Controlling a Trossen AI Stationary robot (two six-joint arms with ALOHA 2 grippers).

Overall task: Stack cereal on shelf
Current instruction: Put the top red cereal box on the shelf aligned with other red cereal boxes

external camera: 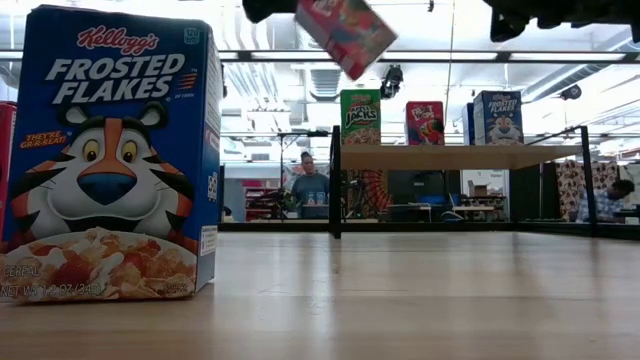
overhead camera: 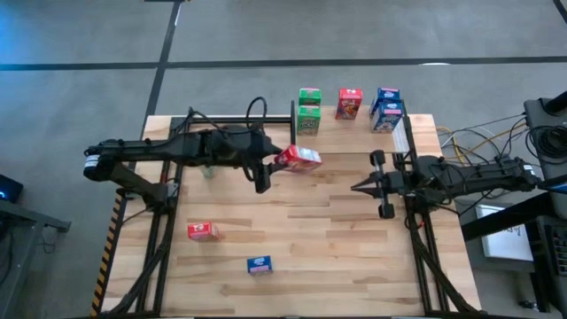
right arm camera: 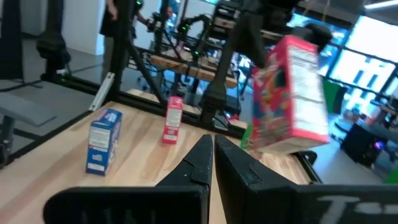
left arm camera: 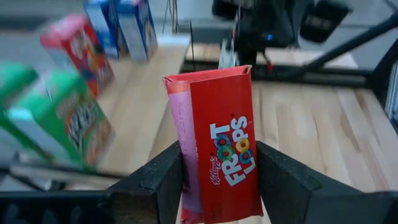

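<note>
Left gripper (overhead camera: 282, 165) clamped on red box (overhead camera: 299, 159), both fingers (left arm camera: 155, 183) flat against its sides, box tilted and lifted off table (overhead camera: 337, 230), just short of shelf (overhead camera: 354, 124). On shelf: two green boxes (overhead camera: 308, 111), one red (overhead camera: 349, 103), two blue (overhead camera: 387, 109), all upright. Away from shelf, near table's opposite edge: another red box (overhead camera: 202, 231) and a blue box (overhead camera: 259, 264). Right gripper (overhead camera: 356, 187) beside shelf's white strip (overhead camera: 400, 135), fingers shut tight, holding nothing, pointed toward held box. Open table between held box and right gripper.
</note>
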